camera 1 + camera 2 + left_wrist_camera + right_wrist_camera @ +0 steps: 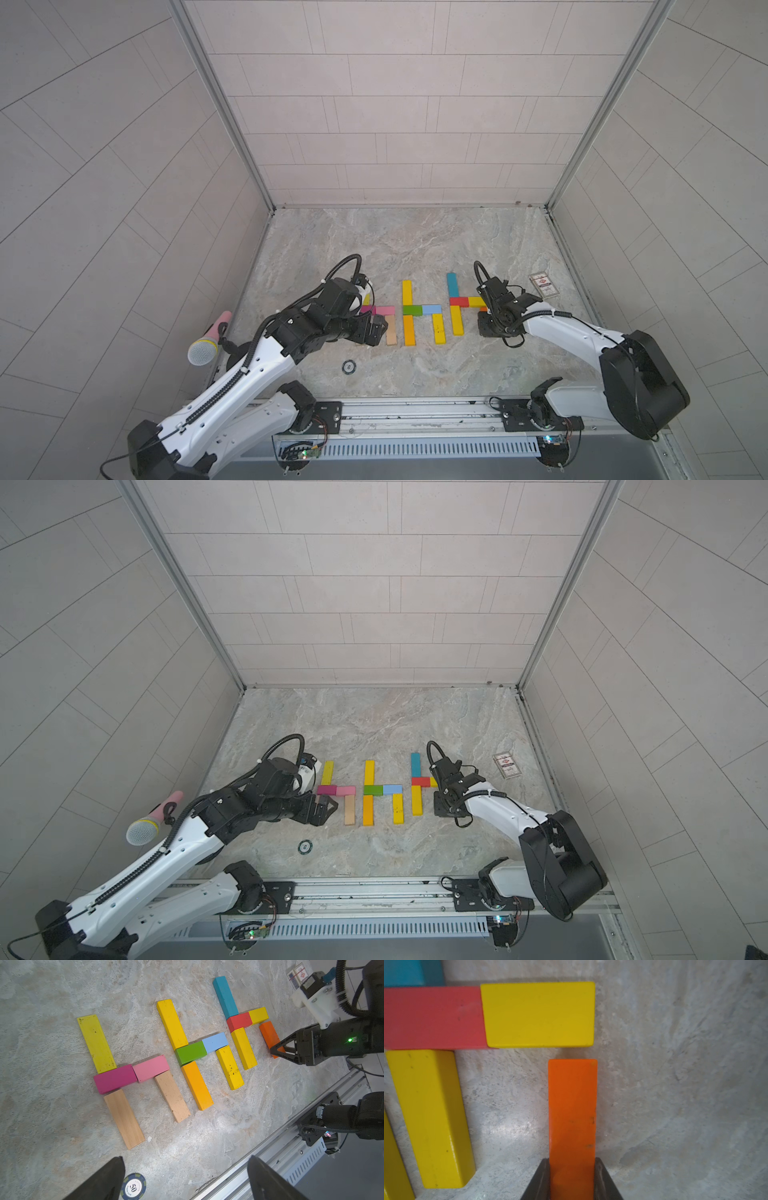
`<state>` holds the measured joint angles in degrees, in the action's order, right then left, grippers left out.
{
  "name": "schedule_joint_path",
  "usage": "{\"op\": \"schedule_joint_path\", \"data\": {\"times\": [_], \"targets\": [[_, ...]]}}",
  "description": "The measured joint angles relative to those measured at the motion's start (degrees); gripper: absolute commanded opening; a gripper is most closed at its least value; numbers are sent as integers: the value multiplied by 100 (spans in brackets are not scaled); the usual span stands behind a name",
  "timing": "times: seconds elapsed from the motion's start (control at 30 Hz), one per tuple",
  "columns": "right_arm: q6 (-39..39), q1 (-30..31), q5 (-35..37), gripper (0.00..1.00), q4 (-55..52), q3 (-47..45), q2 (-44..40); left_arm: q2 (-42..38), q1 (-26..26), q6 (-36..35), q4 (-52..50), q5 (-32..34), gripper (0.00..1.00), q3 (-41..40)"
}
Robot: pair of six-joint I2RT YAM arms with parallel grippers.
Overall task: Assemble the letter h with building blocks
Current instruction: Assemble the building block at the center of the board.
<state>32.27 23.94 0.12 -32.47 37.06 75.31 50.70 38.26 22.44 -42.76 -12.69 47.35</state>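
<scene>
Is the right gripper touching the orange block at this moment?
Touching. The right wrist view shows the right gripper shut on the orange block, its jaws pressed against the block's two long sides with no gap.

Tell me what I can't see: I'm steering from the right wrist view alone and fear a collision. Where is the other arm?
Observer: The left pincer stands open beside a plain wood block, well to the left of your orange block.
Operator: Are any other letters built over there?
Observer: Two h shapes look complete, one with the magenta block in its bar and one with the green block.
Operator: Is anything lying outside the right pincer?
Observer: A printed card lies further right and back, apart from every block.
</scene>
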Motion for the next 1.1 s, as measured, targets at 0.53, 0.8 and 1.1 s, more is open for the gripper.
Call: {"op": "schedule_joint_path", "data": {"times": [0.53, 0.8, 1.1], "targets": [[116, -2, 28, 72, -57, -2, -203, 13, 0, 0, 0, 9, 100, 0], [516, 2, -551, 77, -37, -2, -1567, 13, 0, 0, 0, 4, 100, 0], [1578, 15, -1167, 82, 15, -739, -1991, 11, 0, 0, 0, 7, 100, 0]]}}
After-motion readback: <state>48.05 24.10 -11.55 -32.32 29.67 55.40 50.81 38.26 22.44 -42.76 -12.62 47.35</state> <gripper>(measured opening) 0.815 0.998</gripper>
